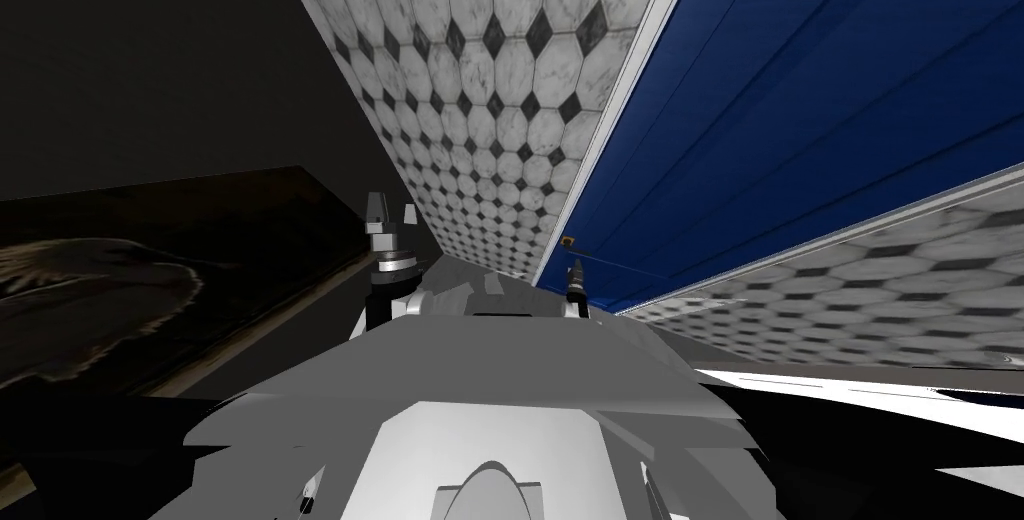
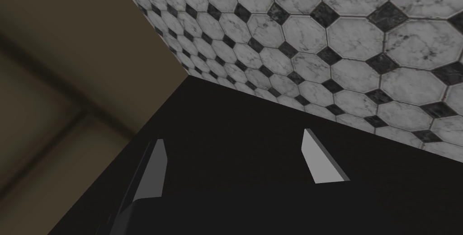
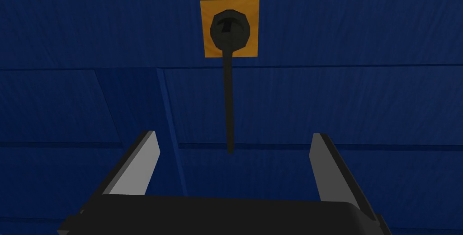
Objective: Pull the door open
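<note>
Blue panelled door (image 1: pixel 800 124), the largest surface, slants across the head view with the camera's roll and appears shut within its white frame (image 1: pixel 640 74). Its face is scored by shallow panel lines. Tiled wall (image 1: pixel 500 94), pale octagons with small dark squares, flanks the door on both sides, and a dim, dark panel (image 1: pixel 200 274) lies off to the robot's left. Left gripper (image 1: pixel 390 212) is raised beside the tiled wall, well apart from the door, its blades spread with nothing between them. Right gripper (image 3: pixel 233 133) faces the door squarely, its two blades likewise spread and empty. Door handle (image 3: pixel 229 105), a thin dark lever, runs from a round hub towards this gripper, with its free end lined up midway between the blades. In the head view the handle sits near the door's edge by the frame, just ahead of the gripper; whether the blades already straddle it cannot be told. Orange plate (image 3: pixel 207 47), the smallest item, backs the hub. Step in hand, as judged: approach and alignment, with the grasp not yet made. The next move calls for a short advance to bring the lever between the blades, closure on it, probably a turn, then a pull back along the door's swing.
</note>
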Robot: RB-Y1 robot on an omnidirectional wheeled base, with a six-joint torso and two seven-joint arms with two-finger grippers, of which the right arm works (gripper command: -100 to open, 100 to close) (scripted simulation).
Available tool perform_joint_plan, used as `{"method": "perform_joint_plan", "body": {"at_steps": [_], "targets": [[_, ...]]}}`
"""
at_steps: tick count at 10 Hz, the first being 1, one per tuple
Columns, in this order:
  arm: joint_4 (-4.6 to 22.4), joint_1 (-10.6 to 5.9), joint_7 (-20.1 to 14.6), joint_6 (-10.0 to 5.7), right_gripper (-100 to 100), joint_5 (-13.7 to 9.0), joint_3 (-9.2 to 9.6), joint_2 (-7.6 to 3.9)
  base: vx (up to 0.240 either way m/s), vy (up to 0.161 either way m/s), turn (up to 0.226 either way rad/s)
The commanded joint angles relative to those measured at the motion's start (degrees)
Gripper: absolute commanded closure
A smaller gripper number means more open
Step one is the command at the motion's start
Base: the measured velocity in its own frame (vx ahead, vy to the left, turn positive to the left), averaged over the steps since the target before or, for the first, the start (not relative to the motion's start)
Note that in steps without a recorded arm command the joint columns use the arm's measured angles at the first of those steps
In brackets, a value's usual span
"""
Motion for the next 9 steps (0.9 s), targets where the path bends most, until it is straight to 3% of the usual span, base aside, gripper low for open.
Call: {"method": "perform_joint_plan", "body": {"at_steps": [1,6,8,9], "targets": [[-0.5,0.64,-0.5,0.1,-100,-0.2,-0.21,-0.56,0.17,-0.043,0.06],[0.5,2.31,-2.8,-1.12,-100,-1.0,-1.28,-3.13,0.183,-0.039,0.085],[0.4,2.39,-2.9,-1.05,-100,-1.1,-1.3,-3.25,0.117,-0.026,0.046],[0.4,2.39,-2.9,-1.05,100,-1.1,-1.3,-3.25,-0.008,0.001,-0.01]]}}
